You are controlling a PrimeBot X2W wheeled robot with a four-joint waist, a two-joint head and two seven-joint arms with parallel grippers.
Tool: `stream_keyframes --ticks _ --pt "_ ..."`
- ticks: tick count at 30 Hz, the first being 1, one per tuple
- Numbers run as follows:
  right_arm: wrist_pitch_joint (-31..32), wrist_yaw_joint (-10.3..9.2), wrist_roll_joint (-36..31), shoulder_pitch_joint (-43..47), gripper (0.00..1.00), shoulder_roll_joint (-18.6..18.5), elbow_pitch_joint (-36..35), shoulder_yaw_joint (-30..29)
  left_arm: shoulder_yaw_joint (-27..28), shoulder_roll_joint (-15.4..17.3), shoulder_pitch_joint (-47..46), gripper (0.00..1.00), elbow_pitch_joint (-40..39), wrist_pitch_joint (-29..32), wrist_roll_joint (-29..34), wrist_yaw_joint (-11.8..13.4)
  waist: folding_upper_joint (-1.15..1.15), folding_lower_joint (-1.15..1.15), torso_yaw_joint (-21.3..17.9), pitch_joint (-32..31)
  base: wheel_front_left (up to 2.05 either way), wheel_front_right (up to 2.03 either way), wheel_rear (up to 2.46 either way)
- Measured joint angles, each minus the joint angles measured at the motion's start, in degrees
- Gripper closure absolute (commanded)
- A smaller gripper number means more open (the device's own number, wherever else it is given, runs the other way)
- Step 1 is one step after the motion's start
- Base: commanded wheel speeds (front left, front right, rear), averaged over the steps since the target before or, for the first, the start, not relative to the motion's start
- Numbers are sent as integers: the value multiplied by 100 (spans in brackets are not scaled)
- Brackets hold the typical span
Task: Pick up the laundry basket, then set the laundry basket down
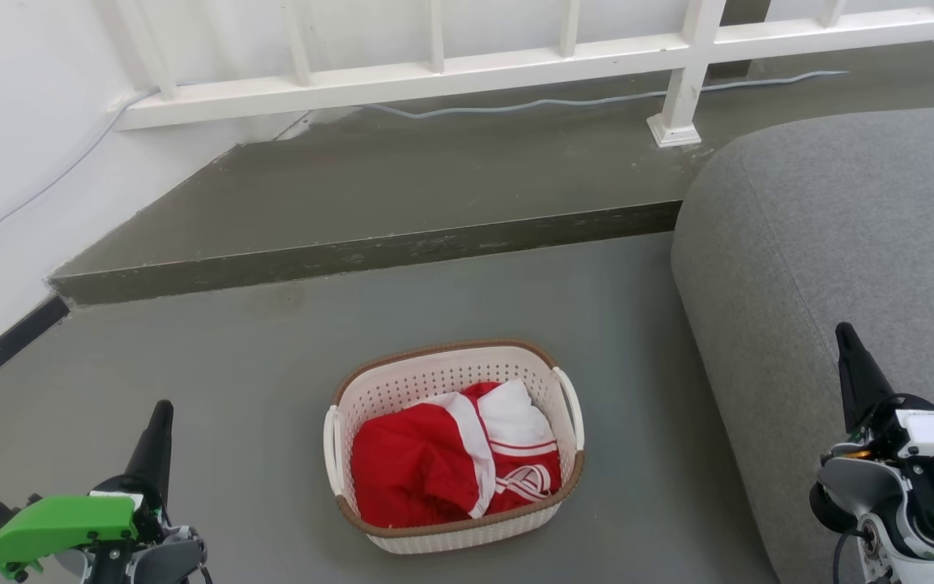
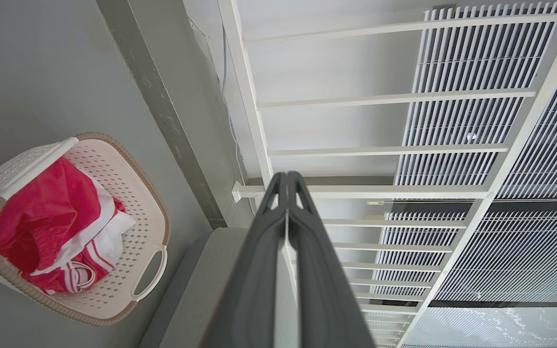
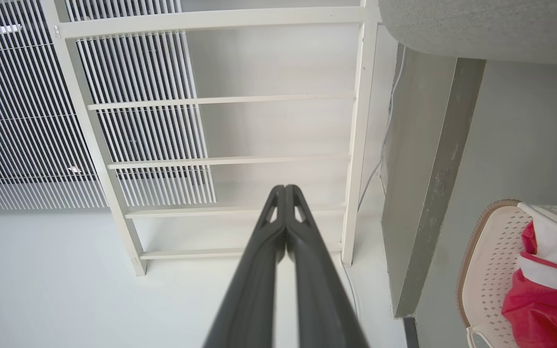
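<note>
**Desk:** How are your grippers?

**Me:** My left gripper is at the near left with its fingers pressed together, gripping nothing. My right gripper at the near right is the same, by the grey sofa.

**Desk:** And the laundry basket?

**Me:** The laundry basket stands upright on the floor between them, apart from both. Its long axis runs left to right, handle to handle, with the right end turned slightly farther away. Inside I see a crumpled red garment with white trim.
</note>
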Motion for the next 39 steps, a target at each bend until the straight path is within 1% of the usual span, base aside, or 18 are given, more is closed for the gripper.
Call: stream_keyframes --ticks 39 --pt "7 1 0 -6 100 5 40 -20 14 -1 -23 100 56 21 0 -2 0 0 0 -2 0 0 0"
